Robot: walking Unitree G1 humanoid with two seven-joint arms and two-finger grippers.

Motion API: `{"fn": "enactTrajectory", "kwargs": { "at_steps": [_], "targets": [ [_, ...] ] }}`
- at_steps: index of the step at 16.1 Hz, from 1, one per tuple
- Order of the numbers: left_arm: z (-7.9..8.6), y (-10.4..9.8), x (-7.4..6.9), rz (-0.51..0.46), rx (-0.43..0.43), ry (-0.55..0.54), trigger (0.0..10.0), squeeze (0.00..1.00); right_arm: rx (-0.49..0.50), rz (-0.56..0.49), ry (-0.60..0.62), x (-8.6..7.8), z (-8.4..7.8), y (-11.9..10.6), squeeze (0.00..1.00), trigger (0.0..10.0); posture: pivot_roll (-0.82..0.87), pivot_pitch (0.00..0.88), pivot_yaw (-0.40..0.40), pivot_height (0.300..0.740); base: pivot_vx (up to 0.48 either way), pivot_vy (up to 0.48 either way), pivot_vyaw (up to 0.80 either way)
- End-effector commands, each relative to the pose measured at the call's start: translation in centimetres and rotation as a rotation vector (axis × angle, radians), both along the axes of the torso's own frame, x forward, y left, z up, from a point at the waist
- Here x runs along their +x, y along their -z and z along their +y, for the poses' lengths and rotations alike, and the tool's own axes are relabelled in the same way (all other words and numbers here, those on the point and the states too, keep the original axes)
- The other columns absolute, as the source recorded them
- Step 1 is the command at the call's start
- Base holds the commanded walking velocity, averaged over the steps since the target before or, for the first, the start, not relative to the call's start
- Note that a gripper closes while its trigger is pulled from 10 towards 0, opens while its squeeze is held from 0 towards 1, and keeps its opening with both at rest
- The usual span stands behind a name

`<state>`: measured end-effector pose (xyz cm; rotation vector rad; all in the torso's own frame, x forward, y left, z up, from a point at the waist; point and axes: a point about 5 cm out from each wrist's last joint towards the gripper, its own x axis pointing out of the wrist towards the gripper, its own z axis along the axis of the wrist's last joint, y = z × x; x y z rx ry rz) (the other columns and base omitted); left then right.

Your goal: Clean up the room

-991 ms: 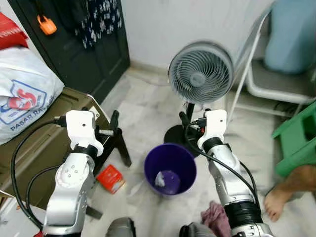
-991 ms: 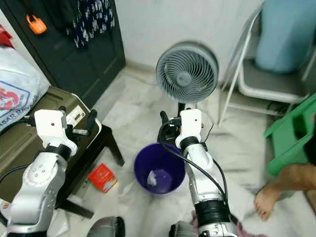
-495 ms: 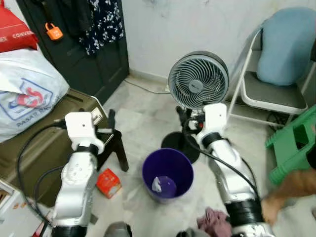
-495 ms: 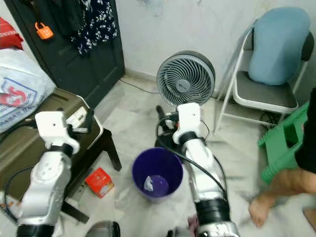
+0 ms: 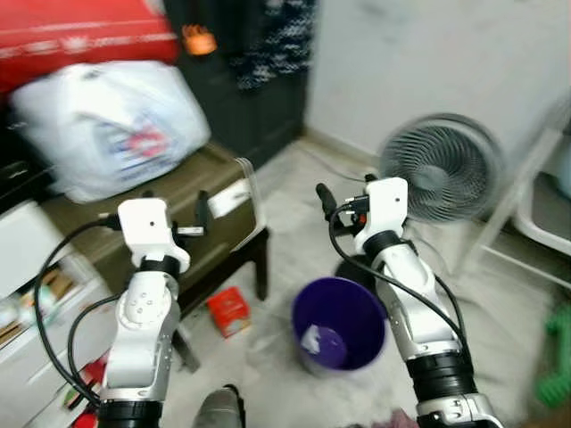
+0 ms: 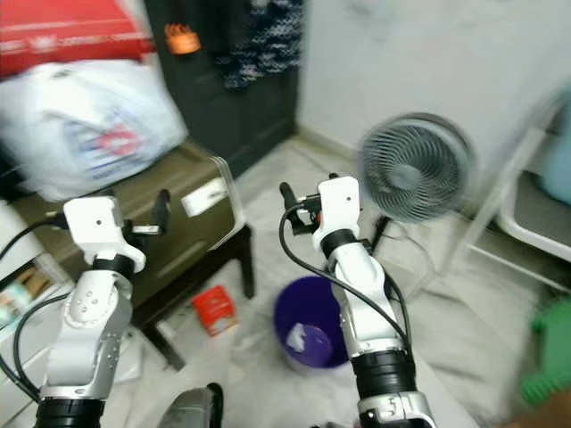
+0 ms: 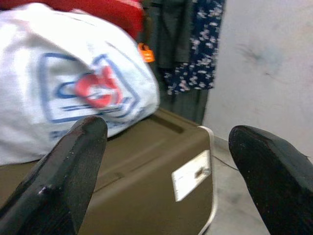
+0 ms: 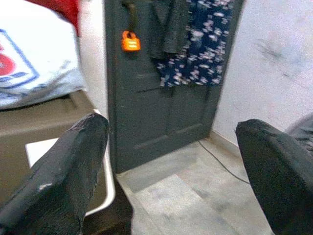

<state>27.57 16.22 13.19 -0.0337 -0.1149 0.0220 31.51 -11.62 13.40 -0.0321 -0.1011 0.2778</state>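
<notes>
Between both raised claws (spread wide) sits a purple bin (image 5: pixel 339 334).

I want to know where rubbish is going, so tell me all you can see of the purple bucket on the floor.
The purple bucket is a round, open-topped pail, plastic by its look, tapering toward the base. It stands upright on the pale marble floor, between the two arms. A crumpled whitish scrap lies at its bottom. A red box lies on the floor to its left, apart from it. Neither hand touches it.
</notes>
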Motion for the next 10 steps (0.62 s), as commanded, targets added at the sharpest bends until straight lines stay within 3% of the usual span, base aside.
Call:
{"fn": "enactTrajectory", "kwargs": {
  "at_steps": [1,10],
  "targets": [
    [0.27,-0.15,0.2,-0.008,-0.001,-0.01,10.0,0.0,-0.001,-0.007,-0.003,0.05,0.23,-0.32,0.0,10.0,-0.01,0.0,-0.004,0.74,0.0,0.0,0.8],
    [0.3,0.09,-0.14,0.006,-0.024,-0.022,10.0,0.0,0.012,-0.005,-0.002,-0.14,0.5,-0.29,0.0,10.0,0.0,0.0,0.0,0.74,0.0,0.0,0.8]
  ]
}}
